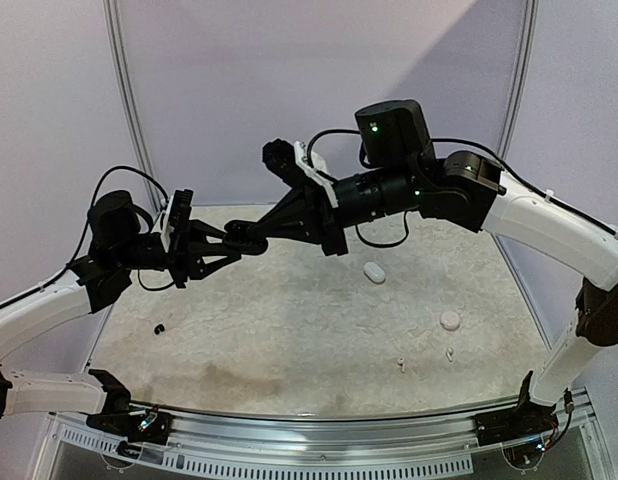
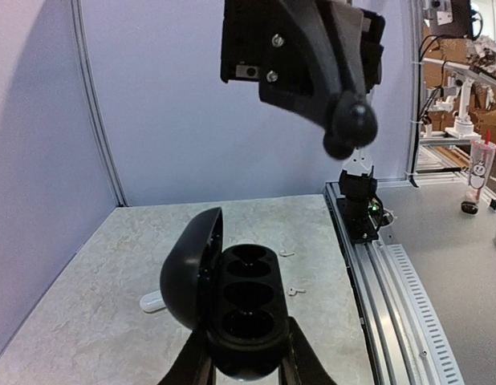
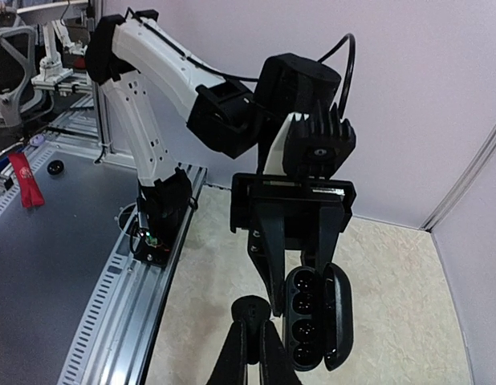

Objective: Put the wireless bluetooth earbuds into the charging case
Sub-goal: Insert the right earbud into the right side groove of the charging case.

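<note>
Left fingers [image 2: 300, 365] pinch open case [image 2: 248, 321] aloft; right fingers [image 3: 234, 353] pressed together, just beside it. Risk: nudge dislodges case.

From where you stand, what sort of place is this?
Probably a robotics lab or workshop: a partitioned test table edged with aluminium rail, another robot arm on a bench behind, and an office chair nearby.
</note>
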Controlling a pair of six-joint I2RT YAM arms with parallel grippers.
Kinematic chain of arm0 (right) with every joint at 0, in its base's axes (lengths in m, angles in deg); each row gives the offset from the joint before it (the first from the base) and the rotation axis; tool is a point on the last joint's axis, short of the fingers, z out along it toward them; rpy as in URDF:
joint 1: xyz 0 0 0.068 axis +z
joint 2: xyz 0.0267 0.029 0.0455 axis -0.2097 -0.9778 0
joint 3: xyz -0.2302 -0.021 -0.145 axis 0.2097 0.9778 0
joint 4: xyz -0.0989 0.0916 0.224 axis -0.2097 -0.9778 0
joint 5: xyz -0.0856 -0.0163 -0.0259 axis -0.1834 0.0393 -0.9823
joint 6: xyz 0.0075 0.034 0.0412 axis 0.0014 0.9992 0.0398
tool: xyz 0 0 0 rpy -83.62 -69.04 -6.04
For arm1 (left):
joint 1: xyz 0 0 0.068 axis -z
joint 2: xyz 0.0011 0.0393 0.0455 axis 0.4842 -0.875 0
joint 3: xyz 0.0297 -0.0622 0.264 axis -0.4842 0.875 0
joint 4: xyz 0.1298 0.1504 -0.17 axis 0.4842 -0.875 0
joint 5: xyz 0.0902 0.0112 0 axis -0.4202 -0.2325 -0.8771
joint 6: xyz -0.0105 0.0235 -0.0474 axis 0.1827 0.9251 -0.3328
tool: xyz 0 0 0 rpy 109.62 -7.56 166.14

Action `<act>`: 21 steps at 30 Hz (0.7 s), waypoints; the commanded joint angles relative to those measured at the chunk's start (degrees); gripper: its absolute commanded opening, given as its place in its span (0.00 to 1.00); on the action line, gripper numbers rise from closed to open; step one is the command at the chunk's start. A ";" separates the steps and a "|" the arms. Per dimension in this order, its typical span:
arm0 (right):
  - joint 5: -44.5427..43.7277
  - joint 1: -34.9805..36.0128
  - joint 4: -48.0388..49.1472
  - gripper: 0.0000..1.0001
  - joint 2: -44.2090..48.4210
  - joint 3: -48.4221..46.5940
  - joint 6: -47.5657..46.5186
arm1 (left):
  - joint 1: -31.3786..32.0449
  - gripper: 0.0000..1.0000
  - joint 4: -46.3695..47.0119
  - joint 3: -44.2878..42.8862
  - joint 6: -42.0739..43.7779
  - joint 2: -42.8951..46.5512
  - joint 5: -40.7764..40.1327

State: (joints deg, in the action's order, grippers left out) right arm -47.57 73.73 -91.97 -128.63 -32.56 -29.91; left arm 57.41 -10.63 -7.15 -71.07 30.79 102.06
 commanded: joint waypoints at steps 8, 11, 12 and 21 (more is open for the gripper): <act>-8.30 0.62 -8.64 0.00 -6.45 -6.04 -8.95 | 1.00 0.00 -2.32 -0.70 1.44 0.54 1.04; -9.85 0.68 -9.78 0.00 -7.03 -6.65 -9.38 | 1.00 0.00 -3.31 -1.05 2.25 0.54 1.02; -10.10 0.62 -9.91 0.00 -7.06 -6.60 -9.36 | 1.00 0.00 -3.62 -1.14 2.46 0.56 1.02; -10.81 0.75 -9.89 0.00 -7.40 -5.73 -9.01 | 1.00 0.00 -3.44 -1.38 3.14 0.30 1.29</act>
State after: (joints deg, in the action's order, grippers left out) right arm -57.58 74.06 -100.78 -135.06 -37.80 -38.46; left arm 57.47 -13.40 -7.24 -68.90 30.86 102.56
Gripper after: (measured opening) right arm 0.045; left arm 0.219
